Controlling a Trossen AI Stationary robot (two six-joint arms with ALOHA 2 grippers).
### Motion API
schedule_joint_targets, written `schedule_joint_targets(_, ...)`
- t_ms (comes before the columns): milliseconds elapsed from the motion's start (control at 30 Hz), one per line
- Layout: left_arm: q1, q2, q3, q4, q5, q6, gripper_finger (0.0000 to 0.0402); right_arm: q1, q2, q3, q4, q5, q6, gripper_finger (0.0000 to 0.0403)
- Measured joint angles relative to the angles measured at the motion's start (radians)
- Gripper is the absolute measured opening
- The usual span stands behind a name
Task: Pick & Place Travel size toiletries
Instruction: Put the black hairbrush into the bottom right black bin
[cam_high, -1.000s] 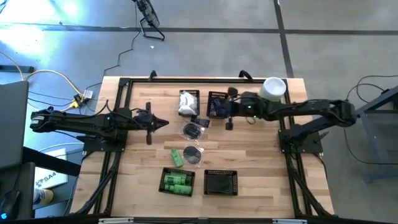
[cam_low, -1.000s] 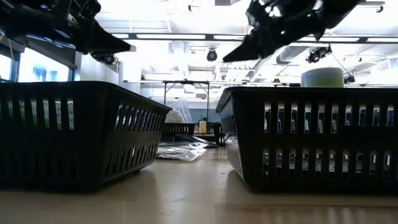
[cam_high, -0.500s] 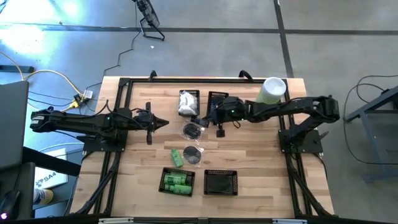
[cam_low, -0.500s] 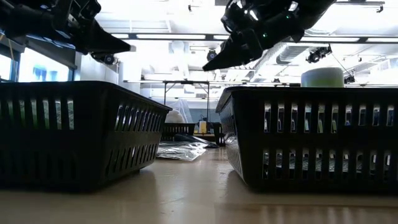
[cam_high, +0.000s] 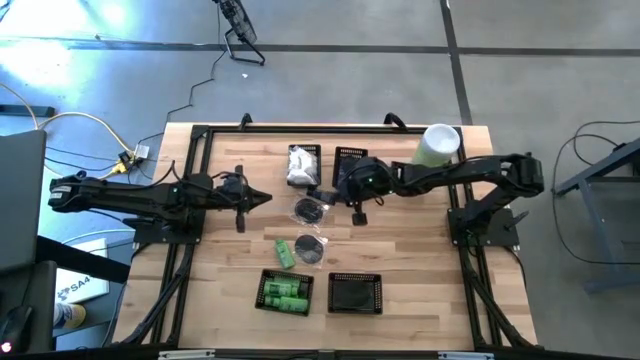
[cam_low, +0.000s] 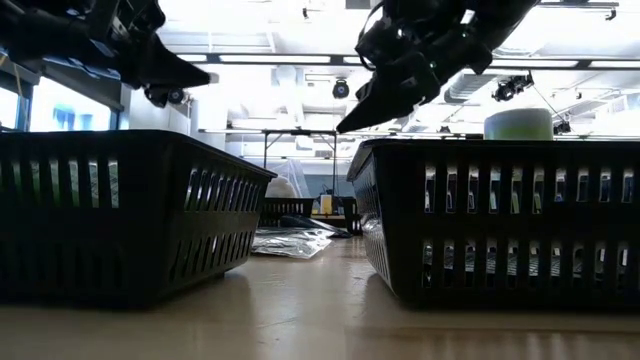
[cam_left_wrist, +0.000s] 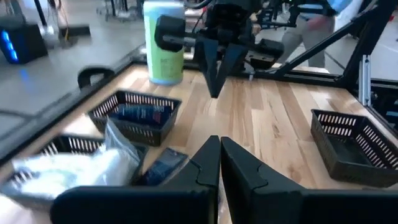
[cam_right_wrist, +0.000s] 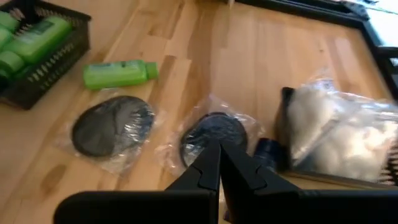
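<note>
The travel size toiletries lie mid-table: a green bottle (cam_right_wrist: 118, 73), two clear-wrapped dark discs (cam_right_wrist: 112, 130) (cam_right_wrist: 214, 132), a dark blue piece (cam_right_wrist: 267, 152), white crinkly packets (cam_right_wrist: 336, 134) in a basket, and green bottles in a near basket (cam_high: 285, 292). My right gripper (cam_high: 338, 188) (cam_right_wrist: 217, 157) is shut and slants down above the farther wrapped disc (cam_high: 311, 210), well clear of the table in the low view (cam_low: 345, 125). My left gripper (cam_high: 265, 197) (cam_left_wrist: 219, 144) is shut, level above the table's left part, holding nothing.
A basket of dark blue items (cam_left_wrist: 137, 115) and a tall pale-green cylinder (cam_high: 437, 145) stand at the far side. A second black mesh basket (cam_high: 356, 293) sits near the front edge. Bare wood lies between the discs and the table's right edge.
My right gripper has gone toward the table's left edge and down, tipping its shut fingers more steeply toward the wrapped disc. The toiletries lie where they were.
</note>
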Motion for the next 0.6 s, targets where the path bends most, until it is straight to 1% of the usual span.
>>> schedule_joint_targets(100, 0.000, 0.031, 0.000, -0.015, 0.000, -0.046, 0.0010, -0.006, 0.022, 0.000, 0.008, -0.029, 0.005, 0.0003)
schedule_joint_targets(200, 0.000, 0.085, 0.001, -0.016, -0.003, -0.068, 0.0010, -0.011, 0.050, 0.000, 0.053, -0.029, 0.005, 0.0003)
schedule_joint_targets(333, 0.000, 0.166, 0.001, -0.023, -0.045, -0.119, 0.0010, -0.023, 0.052, -0.001, 0.104, -0.036, 0.001, 0.0003)
schedule_joint_targets(467, 0.000, 0.258, 0.001, -0.061, -0.074, -0.216, 0.0010, -0.050, 0.051, 0.000, 0.150, -0.124, 0.011, 0.0003)
schedule_joint_targets(533, 0.000, 0.305, 0.000, -0.054, -0.074, -0.253, 0.0010, -0.068, 0.051, 0.000, 0.167, -0.180, 0.025, 0.0003)
schedule_joint_targets(600, 0.000, 0.349, 0.007, -0.043, -0.074, -0.284, 0.0010, -0.079, 0.065, 0.000, 0.172, -0.206, 0.028, 0.0003)
